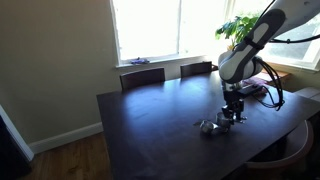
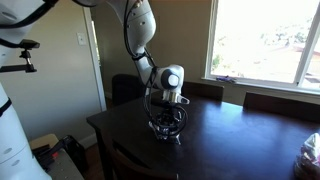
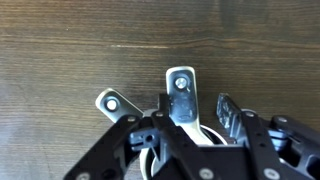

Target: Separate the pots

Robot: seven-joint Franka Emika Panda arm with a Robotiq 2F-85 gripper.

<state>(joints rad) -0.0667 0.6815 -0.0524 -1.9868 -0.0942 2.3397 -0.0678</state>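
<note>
Dark wood table (image 1: 150, 125), chairs (image 1: 143, 77) behind, gripper (image 1: 232, 116) crowding pots (image 3: 181, 95).

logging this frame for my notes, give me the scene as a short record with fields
surface: dark wooden table
pots: small, silver, well in from the table's edge under the gripper
handles: both show in wrist view, splayed apart, meeting at one spot
separated: apparently not yet, the pots look nested
gripper: low over the pots, part open
background: two chairs, bright window, plant
</note>
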